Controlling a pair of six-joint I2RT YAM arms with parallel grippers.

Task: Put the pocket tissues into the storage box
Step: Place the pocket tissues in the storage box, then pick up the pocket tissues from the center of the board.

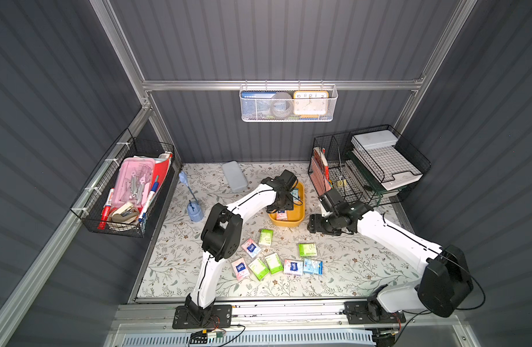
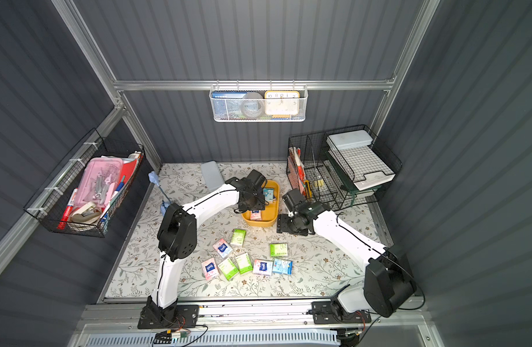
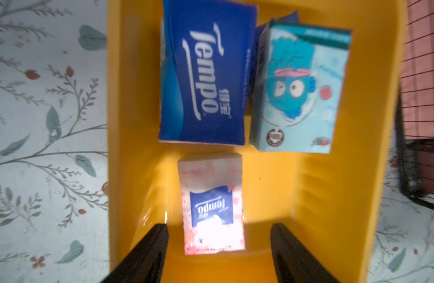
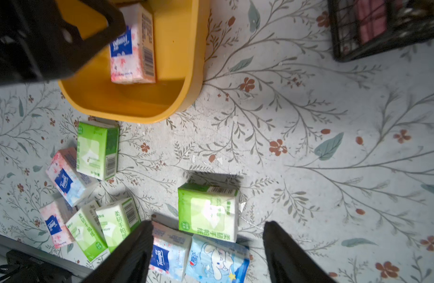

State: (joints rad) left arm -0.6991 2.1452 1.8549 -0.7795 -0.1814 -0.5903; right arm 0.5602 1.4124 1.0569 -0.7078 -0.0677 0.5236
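Left pincer (image 3: 218,226) over box (image 3: 127,122), jaws apart, gripping nothing. Pink packet (image 3: 211,203) lies flat on the box floor between the jaws, clear of both. Dark-blue packet (image 3: 206,73) and light-blue packet (image 3: 296,88) sit deeper in the box. Right pincer (image 4: 208,223) open, empty, above bench (image 4: 309,147). Eight loose packets (image 1: 273,263) on bench near box.

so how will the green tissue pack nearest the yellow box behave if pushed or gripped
The green pack lies flat on a broad face, so it should slide, not roll or tip. Its shiny plastic wrap is probably slippery.
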